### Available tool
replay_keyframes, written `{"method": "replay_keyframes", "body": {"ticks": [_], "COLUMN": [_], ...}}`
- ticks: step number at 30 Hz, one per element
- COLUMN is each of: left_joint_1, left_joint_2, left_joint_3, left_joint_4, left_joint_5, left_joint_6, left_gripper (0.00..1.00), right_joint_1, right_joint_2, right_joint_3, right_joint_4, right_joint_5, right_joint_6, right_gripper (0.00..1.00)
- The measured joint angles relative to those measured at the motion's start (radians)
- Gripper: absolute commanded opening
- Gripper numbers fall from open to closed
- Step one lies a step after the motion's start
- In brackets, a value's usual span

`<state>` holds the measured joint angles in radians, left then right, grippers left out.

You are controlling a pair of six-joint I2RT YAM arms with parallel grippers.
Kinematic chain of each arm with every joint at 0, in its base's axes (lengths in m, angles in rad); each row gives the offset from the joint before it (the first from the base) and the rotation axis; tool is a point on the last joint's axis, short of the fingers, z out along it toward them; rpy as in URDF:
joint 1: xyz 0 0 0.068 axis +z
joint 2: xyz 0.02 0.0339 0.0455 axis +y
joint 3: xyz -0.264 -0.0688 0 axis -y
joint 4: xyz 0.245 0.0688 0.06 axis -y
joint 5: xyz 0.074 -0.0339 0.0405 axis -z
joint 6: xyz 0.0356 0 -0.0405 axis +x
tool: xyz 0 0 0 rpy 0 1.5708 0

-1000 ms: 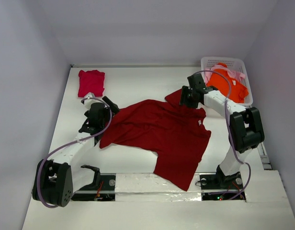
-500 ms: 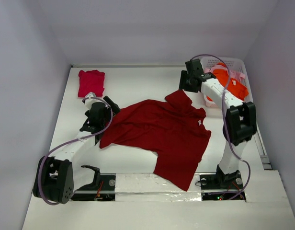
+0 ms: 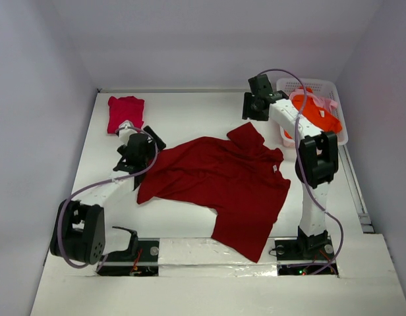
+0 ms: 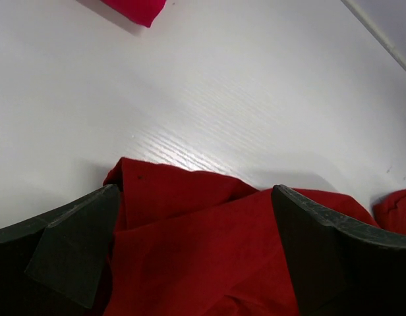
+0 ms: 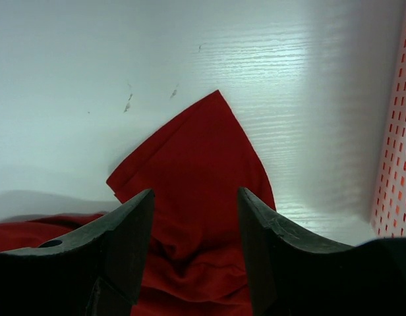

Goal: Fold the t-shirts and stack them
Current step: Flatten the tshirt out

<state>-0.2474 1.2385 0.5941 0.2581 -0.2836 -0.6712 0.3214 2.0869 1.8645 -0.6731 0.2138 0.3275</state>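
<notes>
- Top external view: the dark red t-shirt [image 3: 223, 184] lies spread but rumpled across the middle of the table [image 3: 203, 108], with one end reaching the near edge
- The crimson-pink t-shirt [image 3: 126, 113] sits folded by the far left corner; the orange t-shirt [image 3: 319, 115] and pale pink t-shirt [image 3: 329, 103] are in the basket [image 3: 307, 83] at the far right corner
- Your left gripper [image 3: 149, 141] is at the big shirt's left edge, and your right gripper [image 3: 250, 110] is raised above its far sleeve
- Left wrist view: the fingers [image 4: 64, 250] stand wide apart over the cloth's edge, released and gripping nothing
- Right wrist view: the jaws are parted above the pointed sleeve [image 5: 196, 164], holding nothing
- You appear to be laying this shirt flat before its first fold; next, smooth the wrinkles, then pinch two edge points together and fold it squarely
</notes>
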Motion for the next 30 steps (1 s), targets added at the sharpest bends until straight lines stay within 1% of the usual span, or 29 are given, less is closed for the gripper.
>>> {"method": "replay_keyframes", "body": {"ticks": [11, 15, 20, 30], "left_joint_1": [0.0, 0.0, 0.0, 0.0], "left_joint_2": [0.25, 0.314, 0.351, 0.352], "left_joint_3": [0.129, 0.171, 0.205, 0.237], "left_joint_4": [0.03, 0.029, 0.023, -0.052], "left_joint_5": [-0.028, -0.041, -0.064, -0.143], "left_joint_6": [-0.003, -0.003, -0.006, -0.011], "left_gripper": [0.99, 0.99, 0.99, 0.99], "right_joint_1": [0.0, 0.0, 0.0, 0.0], "right_joint_2": [-0.035, -0.06, -0.081, -0.094], "right_joint_3": [-0.051, -0.079, -0.082, -0.092], "right_joint_4": [0.001, 0.001, 0.001, 0.004], "right_joint_5": [0.0, 0.001, 0.005, 0.017], "right_joint_6": [-0.016, -0.021, -0.025, -0.025], "right_gripper": [0.59, 0.59, 0.59, 0.59]}}
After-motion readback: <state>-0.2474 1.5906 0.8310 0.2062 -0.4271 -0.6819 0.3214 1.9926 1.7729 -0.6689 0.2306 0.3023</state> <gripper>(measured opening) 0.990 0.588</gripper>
